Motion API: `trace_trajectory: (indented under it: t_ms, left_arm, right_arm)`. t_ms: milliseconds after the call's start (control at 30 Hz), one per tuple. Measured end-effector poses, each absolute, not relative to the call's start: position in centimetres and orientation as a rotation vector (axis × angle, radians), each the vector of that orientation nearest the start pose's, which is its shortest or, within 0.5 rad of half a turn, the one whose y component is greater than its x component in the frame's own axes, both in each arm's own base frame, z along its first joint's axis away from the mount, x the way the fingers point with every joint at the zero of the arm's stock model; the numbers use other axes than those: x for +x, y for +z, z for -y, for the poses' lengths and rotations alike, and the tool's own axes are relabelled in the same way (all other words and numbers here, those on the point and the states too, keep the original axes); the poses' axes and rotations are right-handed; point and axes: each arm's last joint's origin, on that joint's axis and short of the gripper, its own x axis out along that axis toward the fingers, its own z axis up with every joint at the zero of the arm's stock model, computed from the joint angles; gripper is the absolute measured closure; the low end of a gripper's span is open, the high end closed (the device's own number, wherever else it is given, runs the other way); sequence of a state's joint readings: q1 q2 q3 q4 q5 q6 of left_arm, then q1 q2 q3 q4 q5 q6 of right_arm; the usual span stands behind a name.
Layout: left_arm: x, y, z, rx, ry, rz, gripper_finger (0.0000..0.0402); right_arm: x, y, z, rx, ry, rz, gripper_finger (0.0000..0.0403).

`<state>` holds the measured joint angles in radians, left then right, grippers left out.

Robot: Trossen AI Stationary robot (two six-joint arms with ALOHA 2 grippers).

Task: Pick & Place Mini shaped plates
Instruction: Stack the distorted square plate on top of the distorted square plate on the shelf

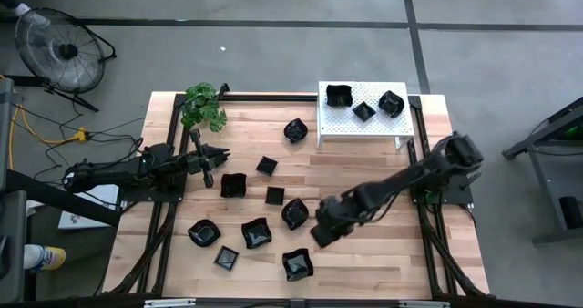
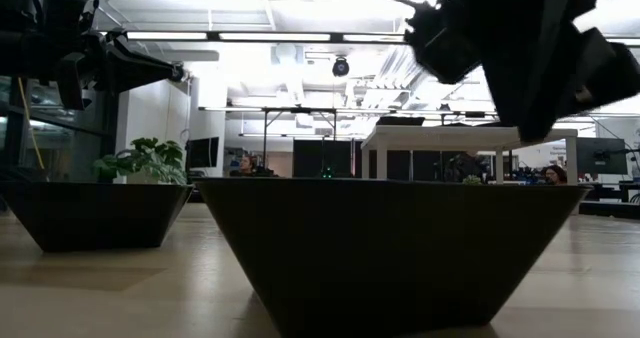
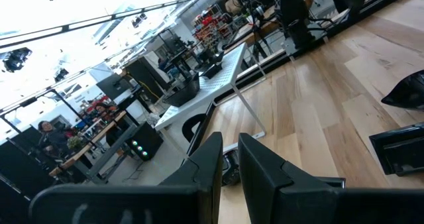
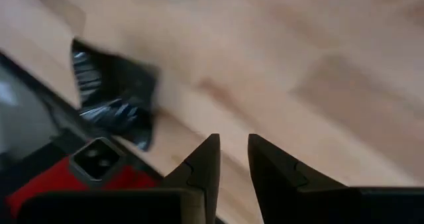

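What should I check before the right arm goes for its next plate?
1. Right end effector empty: ok, nothing between its fingers.
2. Opened enough for a plate: not ok, only a narrow gap.
3. Centred over the nearest plate: not ok, it is beside it, over bare wood.
4. Room on the white rack: ok, three plates, bare front.
5. Left end effector out of the way: ok, at the table's left.

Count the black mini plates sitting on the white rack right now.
3 mini plates on the white rack, seen from above: one at its far left corner, one near the middle, one toward the right end. None looks hidden there.
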<state>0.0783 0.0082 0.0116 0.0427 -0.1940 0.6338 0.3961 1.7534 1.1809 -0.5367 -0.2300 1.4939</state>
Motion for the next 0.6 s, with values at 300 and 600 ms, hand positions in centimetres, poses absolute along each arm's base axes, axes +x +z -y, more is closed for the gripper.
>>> trace_trajectory:
  t_ms: [300,600]
  left_arm:
    - [9.6,17.1,-1.3,0.627,0.278,-0.041,0.0356]
    - [9.6,17.1,-1.3,0.627,0.278,-0.041,0.0356]
  right_arm:
    - [34.6,17.3,-16.8,1.278,-0.326,-1.188,0.0292]
    - [35.6,16.2,-17.3,1.247,-0.37,-1.207,0.0246]
